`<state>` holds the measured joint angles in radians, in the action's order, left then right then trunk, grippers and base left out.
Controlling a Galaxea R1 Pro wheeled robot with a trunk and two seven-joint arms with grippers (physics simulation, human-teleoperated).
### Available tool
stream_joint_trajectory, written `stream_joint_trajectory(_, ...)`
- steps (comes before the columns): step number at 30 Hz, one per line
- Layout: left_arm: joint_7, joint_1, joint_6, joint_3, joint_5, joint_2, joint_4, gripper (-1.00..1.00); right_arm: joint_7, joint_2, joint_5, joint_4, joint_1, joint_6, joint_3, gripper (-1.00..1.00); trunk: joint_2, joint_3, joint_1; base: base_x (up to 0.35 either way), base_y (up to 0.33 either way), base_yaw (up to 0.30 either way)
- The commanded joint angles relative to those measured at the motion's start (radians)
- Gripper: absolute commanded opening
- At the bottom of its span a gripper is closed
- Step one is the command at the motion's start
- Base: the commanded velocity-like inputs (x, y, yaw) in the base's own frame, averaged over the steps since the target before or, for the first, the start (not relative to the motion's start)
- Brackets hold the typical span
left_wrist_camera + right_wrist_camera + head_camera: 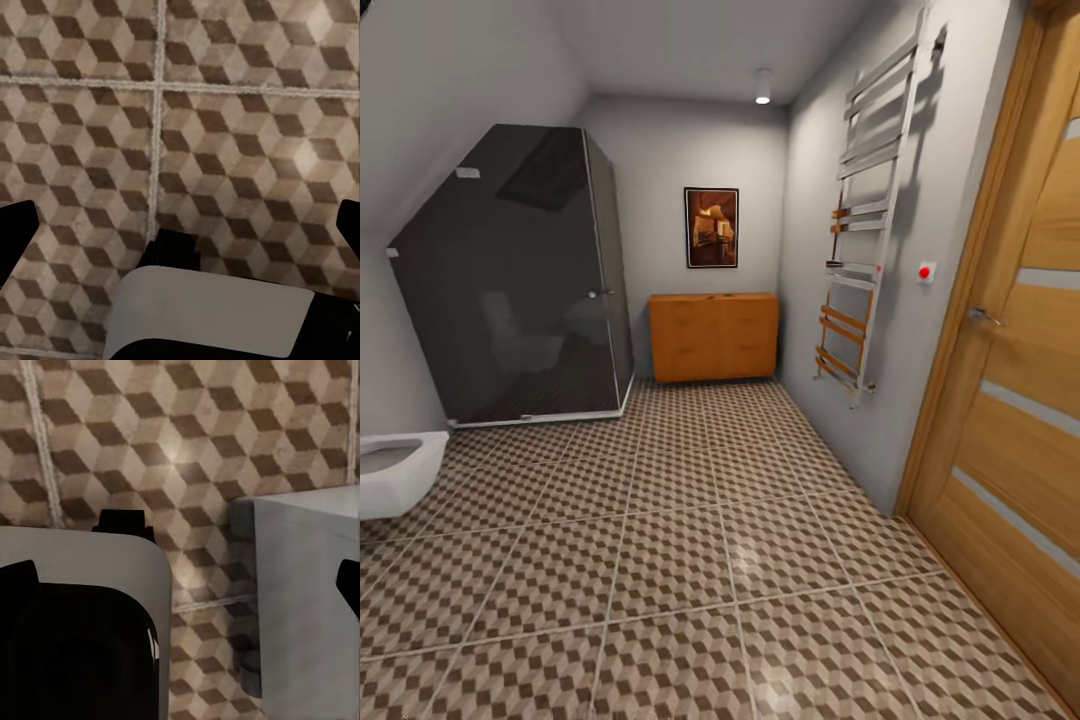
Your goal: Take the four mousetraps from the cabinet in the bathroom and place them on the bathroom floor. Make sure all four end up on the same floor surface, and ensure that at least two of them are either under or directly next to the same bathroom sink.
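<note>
- Cabinet (713, 336) stood against the far wall, dead ahead of the robot and well apart from both arms, with the patterned floor (690, 560) stretching between.
- Its long axis ran across the line of approach, front face toward the robot; drawer fronts and handles were too small to make out from the head camera.
- Neither arm looked nearer: the cabinet lay roughly centred, so judgement on which arm should reach must wait until the base closes in.
- Left gripper (180, 225) hung over the floor, dark fingertips at the two edges of its wrist picture, spread wide with nothing between.
- Right gripper (180, 585) likewise pointed down at tiles, fingertips wide apart and holding nothing; a white boxy unit (307, 600) sat just beside it.
- Mousetraps were presumably lying on top of the cabinet.
- A dark glass shower stall (520, 280) flanked the cabinet, and a toilet (395, 470) was cut off at the picture edge.
</note>
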<state>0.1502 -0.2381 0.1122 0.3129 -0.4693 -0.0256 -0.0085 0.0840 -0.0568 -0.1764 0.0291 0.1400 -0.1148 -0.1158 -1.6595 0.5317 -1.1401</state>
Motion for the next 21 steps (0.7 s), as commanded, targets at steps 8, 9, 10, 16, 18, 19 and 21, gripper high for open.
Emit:
stream_joint_trajectory(8,0.003,-0.001,0.003,0.008,-0.007,-0.002,0.001,1.00,0.003,0.002,-0.012,0.003,0.001,-0.005,-0.010,1.00,-0.001,0.001,0.000,0.000,0.000,0.273)
stream_joint_trajectory(9,0.003,-0.001,0.003,0.008,-0.007,-0.002,0.001,1.00,0.003,0.002,-0.012,0.003,0.001,-0.004,-0.011,1.00,-0.001,0.001,0.000,0.000,0.000,0.273)
stream_joint_trajectory(10,0.003,-0.001,0.003,0.008,-0.007,-0.002,0.001,1.00,0.003,0.002,-0.012,0.003,0.001,-0.004,-0.010,1.00,-0.001,0.001,0.000,0.000,0.000,0.273)
stream_joint_trajectory(16,0.003,-0.001,0.003,0.008,-0.006,-0.002,0.001,1.00,0.003,0.003,-0.012,0.003,0.001,-0.001,-0.010,1.00,-0.001,0.001,0.000,0.000,0.000,0.273)
stream_joint_trajectory(18,0.003,-0.001,0.003,0.008,-0.006,-0.002,0.001,1.00,0.003,0.003,-0.013,0.003,0.001,0.000,-0.010,1.00,-0.001,0.001,0.000,0.000,0.000,0.273)
stream_joint_trajectory(19,0.003,-0.001,0.003,0.008,-0.006,-0.002,0.001,1.00,0.003,0.003,-0.013,0.003,0.001,0.000,-0.010,1.00,-0.001,0.001,0.000,0.000,0.000,0.273)
stream_joint_trajectory(21,0.003,-0.001,0.003,0.008,-0.006,-0.002,0.001,1.00,0.004,0.003,-0.013,0.003,0.001,0.001,-0.010,1.00,-0.001,0.001,0.000,0.000,0.000,0.273)
